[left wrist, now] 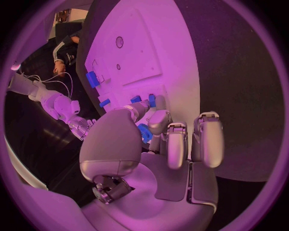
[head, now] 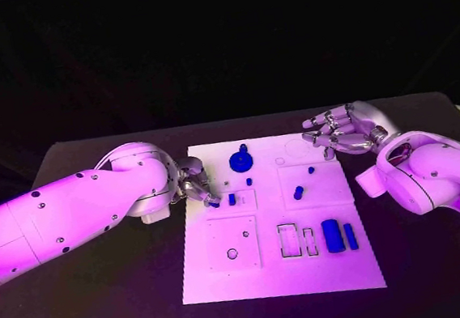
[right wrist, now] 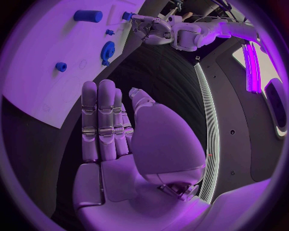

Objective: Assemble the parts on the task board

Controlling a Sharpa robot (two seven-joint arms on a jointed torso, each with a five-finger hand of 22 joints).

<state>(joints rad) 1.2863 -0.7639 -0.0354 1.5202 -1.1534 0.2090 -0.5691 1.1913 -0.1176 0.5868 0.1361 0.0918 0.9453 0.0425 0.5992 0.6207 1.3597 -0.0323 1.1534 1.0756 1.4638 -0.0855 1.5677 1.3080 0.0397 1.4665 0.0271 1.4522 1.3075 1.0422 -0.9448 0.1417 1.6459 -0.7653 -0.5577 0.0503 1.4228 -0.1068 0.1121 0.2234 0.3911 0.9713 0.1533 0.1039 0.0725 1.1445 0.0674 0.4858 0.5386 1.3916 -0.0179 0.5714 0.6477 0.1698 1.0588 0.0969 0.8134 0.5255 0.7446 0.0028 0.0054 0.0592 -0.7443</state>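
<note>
The small blue part [left wrist: 144, 133], pinched in the left hand [head: 195, 182] at the task board's [head: 320, 276] nine o'clock edge, looks light, rigid and slippery; best taken by its sides. The right hand [head: 342, 130], at two o'clock, hovers empty, fingers extended.

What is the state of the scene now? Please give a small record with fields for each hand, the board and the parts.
left hand: at the board's left edge, pinching a small blue part
right hand: over the board's far right corner, fingers straight, holding nothing
task board: white, in the middle of the black table
blue gear: on the board's far part
blue cylinder: lying near the right edge
</note>
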